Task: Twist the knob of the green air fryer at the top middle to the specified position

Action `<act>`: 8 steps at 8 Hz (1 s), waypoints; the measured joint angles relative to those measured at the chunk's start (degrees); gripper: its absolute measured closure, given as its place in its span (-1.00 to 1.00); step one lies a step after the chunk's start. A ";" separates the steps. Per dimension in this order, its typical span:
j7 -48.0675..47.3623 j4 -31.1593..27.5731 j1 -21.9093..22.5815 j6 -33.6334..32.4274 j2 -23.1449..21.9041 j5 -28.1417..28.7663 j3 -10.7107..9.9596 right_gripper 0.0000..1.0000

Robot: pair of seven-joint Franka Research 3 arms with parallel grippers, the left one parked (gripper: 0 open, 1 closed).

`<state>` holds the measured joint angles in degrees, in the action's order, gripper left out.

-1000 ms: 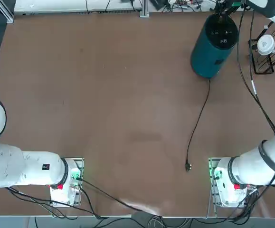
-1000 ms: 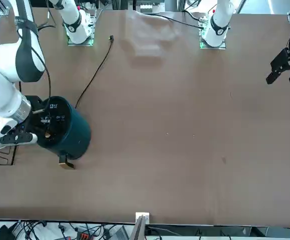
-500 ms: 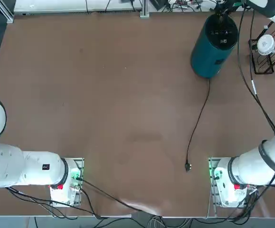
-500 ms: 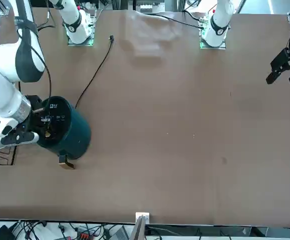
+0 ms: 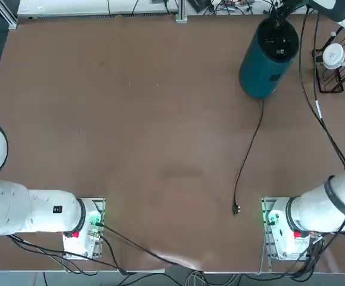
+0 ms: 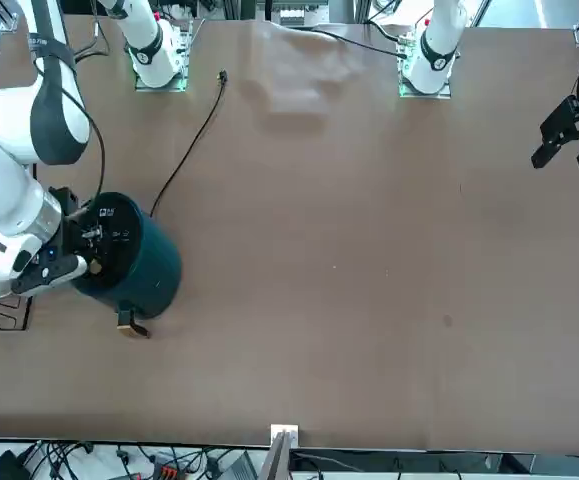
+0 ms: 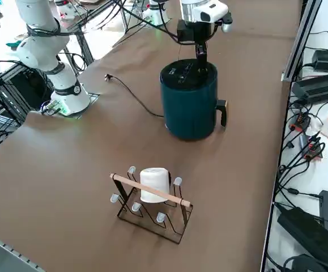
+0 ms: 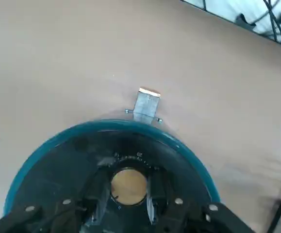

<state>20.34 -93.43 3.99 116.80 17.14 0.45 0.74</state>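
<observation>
1. The green air fryer [image 5: 269, 56] stands upright near the far right corner of the brown bench [image 5: 136, 131]; in the front view it [image 6: 134, 265] appears at the left, and in the right side view it [image 7: 191, 102] sits mid-frame with a small dark handle projecting from its wall.
2. The knob [image 8: 128, 185], a small yellow-gold disc, lies off-centre on the black circular control top. It shows clearly only in the right wrist view; in the front view it is largely hidden behind the fingertips, and in the top and side views it cannot be made out.
3. The right gripper [image 8: 128, 196] is lowered onto the control top, its two fingers [image 8: 101, 194] flanking the knob on either side, close against it. In the front view the gripper [image 6: 87, 262] reaches in from the left over the top's edge; in the side view it [image 7: 201, 59] descends vertically from above.
4. The white panel markings on the control top are too small to read.
5. A thin black cord [image 5: 249, 155] trails from the fryer's base toward the robot, ending in a plug [image 5: 236, 209] lying on the bench.
6. A wire rack [image 7: 152, 207] holding a white round item [image 7: 154, 184] stands beside the fryer; in the top view it is cut off by the right edge.
</observation>
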 joint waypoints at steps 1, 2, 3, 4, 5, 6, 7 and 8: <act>4.31 0.06 -0.06 -0.06 0.04 0.23 -0.01 0.10; 8.59 0.13 -0.10 -0.13 0.08 0.42 -0.02 0.10; 12.71 0.17 -0.12 -0.18 0.11 0.50 -0.03 0.10; 16.46 0.19 -0.15 -0.24 0.12 0.57 -0.05 0.10; 19.49 0.20 -0.20 -0.30 0.12 0.71 -0.06 0.10; 21.83 0.21 -0.25 -0.35 0.13 0.82 -0.06 0.10; 23.47 0.22 -0.26 -0.37 0.13 0.84 -0.06 0.10; 24.53 0.23 -0.26 -0.39 0.13 0.84 -0.06 0.10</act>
<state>44.87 -93.20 3.73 116.41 17.27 1.29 0.68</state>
